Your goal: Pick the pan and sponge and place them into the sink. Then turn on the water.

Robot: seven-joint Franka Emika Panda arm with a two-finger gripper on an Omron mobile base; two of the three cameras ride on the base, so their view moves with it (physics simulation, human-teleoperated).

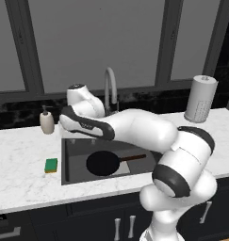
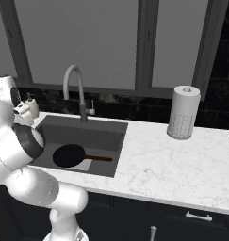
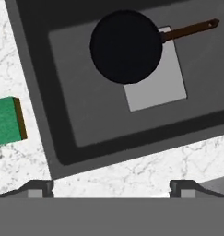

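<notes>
- Off to one side of the jaws [image 3: 111, 186], on the white counter [image 1: 21, 164] just outside the sink [image 3: 62, 115] rim, lies the sponge [image 3: 6, 120] — green top up, its long axis running alongside the basin.
- Jaws stand spread wide with nothing between them, hovering above the sink's edge.
- Ahead of them the pan [image 3: 126, 46] already rests on the basin floor, handle pointing away from the sponge.
- Nothing blocks the sideways reach; the faucet [image 1: 110, 87] and soap dispenser [image 1: 46, 121] stand behind the sink, well apart from the sponge.
</notes>
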